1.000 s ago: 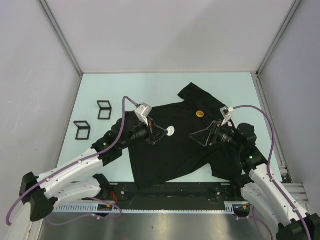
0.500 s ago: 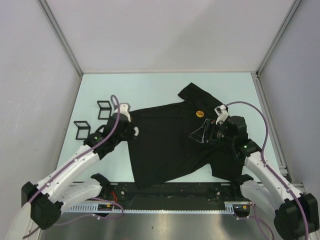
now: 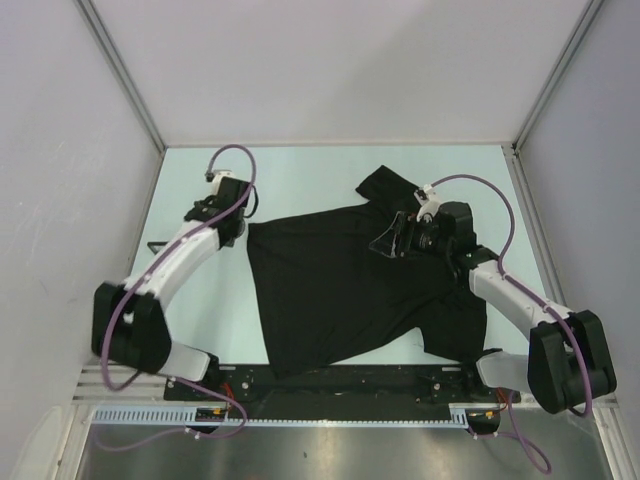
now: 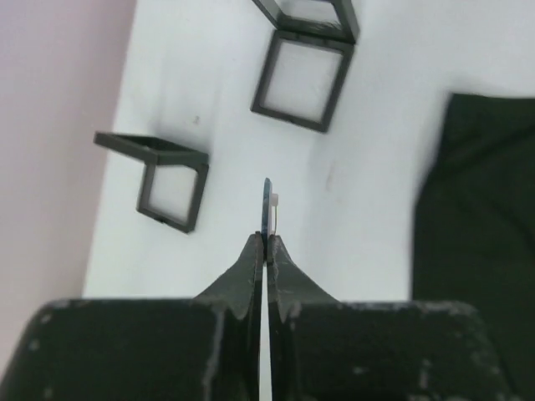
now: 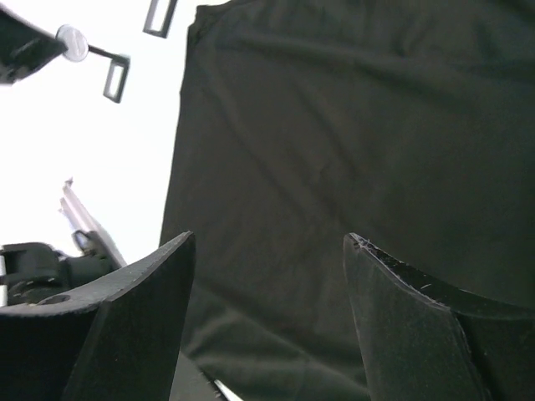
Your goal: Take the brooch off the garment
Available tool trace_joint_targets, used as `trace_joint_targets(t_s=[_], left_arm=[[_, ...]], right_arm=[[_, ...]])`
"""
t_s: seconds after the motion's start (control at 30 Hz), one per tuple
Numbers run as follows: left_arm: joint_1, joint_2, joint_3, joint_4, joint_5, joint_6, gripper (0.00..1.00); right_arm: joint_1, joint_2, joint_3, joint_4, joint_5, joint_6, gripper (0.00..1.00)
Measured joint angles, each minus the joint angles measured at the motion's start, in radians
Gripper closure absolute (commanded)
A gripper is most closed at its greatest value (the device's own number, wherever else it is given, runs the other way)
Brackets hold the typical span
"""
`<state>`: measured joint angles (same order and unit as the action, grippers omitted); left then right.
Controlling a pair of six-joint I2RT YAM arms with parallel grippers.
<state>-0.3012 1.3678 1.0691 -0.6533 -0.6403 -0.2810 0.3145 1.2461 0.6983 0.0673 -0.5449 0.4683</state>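
Off the cloth: we see the left pincer (image 4: 264,241) clamped shut on a small round white brooch (image 4: 267,205). It holds the brooch above the pale worktop (image 3: 300,170) at the upper left of the overhead frame. That is just beside the left edge of the garment (image 3: 340,290), a large black short-sleeved T-shirt of soft cloth spread across the centre. From the left wrist the disc appears edge-on, a thin upright sliver in line with the seam between the closed fingers, so it sits pinched flat between them. Two small black square frames stand on the worktop beyond the tips: one frame (image 4: 303,81) lies ahead and slightly right at the top of that view, the other frame (image 4: 171,188) to the left at mid-height. We judge that any set-down there is a short forward reach for this arm, and that the upright disc would need tipping over to lie flat. The right pincer (image 3: 385,243), jaws spread wide with nothing between them, hovers over the upper right of the garment. It is well apart from the brooch, with the breadth of the shirt between. We make out no brooch on the visible cloth; the patch under the right pincer is hidden from above.
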Motion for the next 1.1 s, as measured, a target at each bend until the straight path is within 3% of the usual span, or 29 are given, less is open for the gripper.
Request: trace_joint_targets(t_s=[0.17,0.37,0.67,1.1], left_arm=[[0.021,0.224,0.027,0.134,-0.166,0.147,1.0],[0.088,0.411,0.095,0.251,-0.235,0.249,1.0],[0.136,0.552,0.179,0.374,-0.239,0.32,1.0],[0.132,0.65,0.235,0.363,-0.232,0.325,1.0]], right_arm=[[0.005,-0.013,-0.018,0.018,0.04,-0.03,0.25],[0.005,-0.019,-0.051,0.04,0.042,-0.035,0.25],[0.007,-0.069,-0.072,0.043,0.07,-0.048,0.25],[0.009,-0.076,-0.077,0.043,0.089,-0.056,0.25]])
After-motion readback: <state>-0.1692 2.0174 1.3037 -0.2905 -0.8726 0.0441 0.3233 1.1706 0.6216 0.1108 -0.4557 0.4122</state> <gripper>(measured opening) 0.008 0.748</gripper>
